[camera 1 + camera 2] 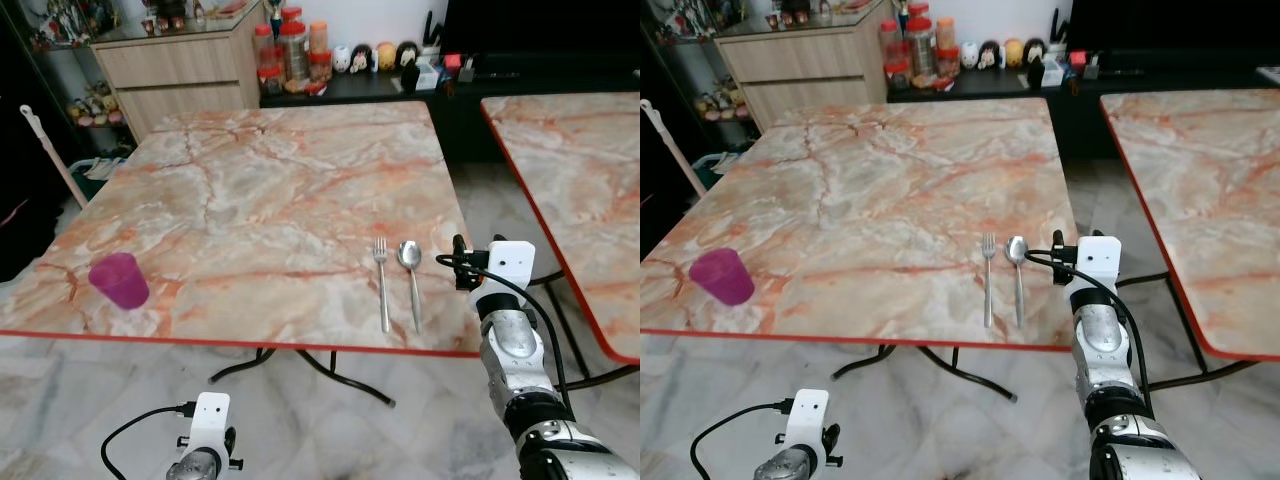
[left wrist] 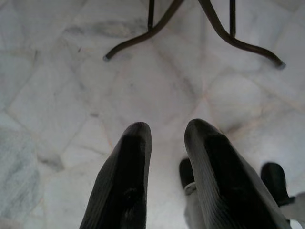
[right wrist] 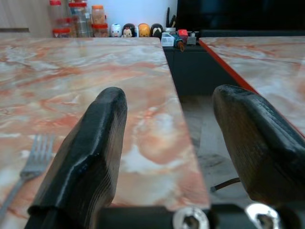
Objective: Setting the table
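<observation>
Right gripper (image 3: pixel 167 143) gapes wide, empty, beside spoon (image 1: pixel 411 262); purple cup (image 1: pixel 120 280) looks empty.

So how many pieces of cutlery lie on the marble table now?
2. A fork and a spoon lie side by side near the marble table's front edge, toward its right corner, the spoon on the right.

Right arm (image 1: pixel 515 360) raised from lower right, silver forearm angled up and forward, white wrist block on top, black cable looped alongside. Right tool (image 3: pixel 167 143) level with worktop edge, pointing across it; two black fingers (image 3: pixel 90 152) spread wide apart, nothing between them. Left arm (image 1: pixel 200 455) hanging low, below worktop height, white wrist block uppermost. Left tool (image 2: pixel 164 162) aimed down at floor; fingers (image 2: pixel 124 181) narrowly parted, empty.
</observation>
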Robot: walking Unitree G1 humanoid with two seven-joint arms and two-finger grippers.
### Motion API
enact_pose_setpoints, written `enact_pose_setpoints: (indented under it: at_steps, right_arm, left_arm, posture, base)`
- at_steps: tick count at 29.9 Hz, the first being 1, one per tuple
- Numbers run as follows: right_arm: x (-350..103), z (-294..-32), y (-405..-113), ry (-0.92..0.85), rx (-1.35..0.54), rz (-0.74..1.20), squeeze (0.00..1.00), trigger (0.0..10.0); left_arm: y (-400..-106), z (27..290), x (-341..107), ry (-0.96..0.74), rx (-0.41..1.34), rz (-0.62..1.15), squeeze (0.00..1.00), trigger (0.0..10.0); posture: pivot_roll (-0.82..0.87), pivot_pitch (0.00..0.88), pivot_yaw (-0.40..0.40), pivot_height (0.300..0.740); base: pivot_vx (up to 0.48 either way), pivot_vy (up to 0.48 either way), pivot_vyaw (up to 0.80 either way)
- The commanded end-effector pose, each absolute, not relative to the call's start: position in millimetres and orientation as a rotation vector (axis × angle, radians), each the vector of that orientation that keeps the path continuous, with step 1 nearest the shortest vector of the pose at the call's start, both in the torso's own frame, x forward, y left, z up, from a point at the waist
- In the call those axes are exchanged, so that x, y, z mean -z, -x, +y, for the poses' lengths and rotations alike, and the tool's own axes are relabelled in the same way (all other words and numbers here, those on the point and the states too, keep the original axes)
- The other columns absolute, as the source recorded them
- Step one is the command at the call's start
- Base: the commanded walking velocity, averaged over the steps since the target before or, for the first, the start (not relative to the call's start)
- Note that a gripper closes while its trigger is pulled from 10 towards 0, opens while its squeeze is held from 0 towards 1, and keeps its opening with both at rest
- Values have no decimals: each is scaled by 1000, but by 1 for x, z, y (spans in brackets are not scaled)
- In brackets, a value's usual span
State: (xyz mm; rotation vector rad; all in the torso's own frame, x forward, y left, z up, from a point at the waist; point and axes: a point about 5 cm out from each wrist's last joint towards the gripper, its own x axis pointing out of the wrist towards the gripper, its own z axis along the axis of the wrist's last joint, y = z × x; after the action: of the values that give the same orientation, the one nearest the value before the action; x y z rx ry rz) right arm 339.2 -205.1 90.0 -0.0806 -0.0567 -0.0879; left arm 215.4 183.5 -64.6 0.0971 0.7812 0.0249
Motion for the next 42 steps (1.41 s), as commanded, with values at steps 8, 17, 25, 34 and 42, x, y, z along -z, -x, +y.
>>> enact_pose_setpoints:
  at_steps: [8, 17, 25, 34, 42]
  right_arm:
    - [-74, -193, -339, 64, 45, 66, 0, 10000]
    - [-64, -189, -338, 72, 25, 154, 0, 10000]
    - [-60, -194, -337, 87, 69, 204, 0, 10000]
    - [-56, -196, -336, 74, 95, 250, 0, 10000]
    - [-53, -195, -335, 58, 90, 271, 0, 10000]
  left_arm:
    - [-212, 188, 66, -106, -34, 802, 0, 10000]
    - [-213, 188, 66, -105, -34, 801, 0, 10000]
    - [-213, 188, 66, -105, -32, 801, 0, 10000]
    - [-213, 188, 66, -107, -30, 803, 0, 10000]
    - [-213, 188, 66, -109, -35, 797, 0, 10000]
  posture:
    - [-62, 42, 52, 740]
    - [-61, 47, 51, 740]
    - [-64, 51, 53, 740]
    - [-63, 52, 53, 740]
    - [-60, 57, 52, 740]
  base:
    - [0, 0, 0]
    - [0, 0, 0]
    - [0, 0, 0]
    - [0, 0, 0]
    - [0, 0, 0]
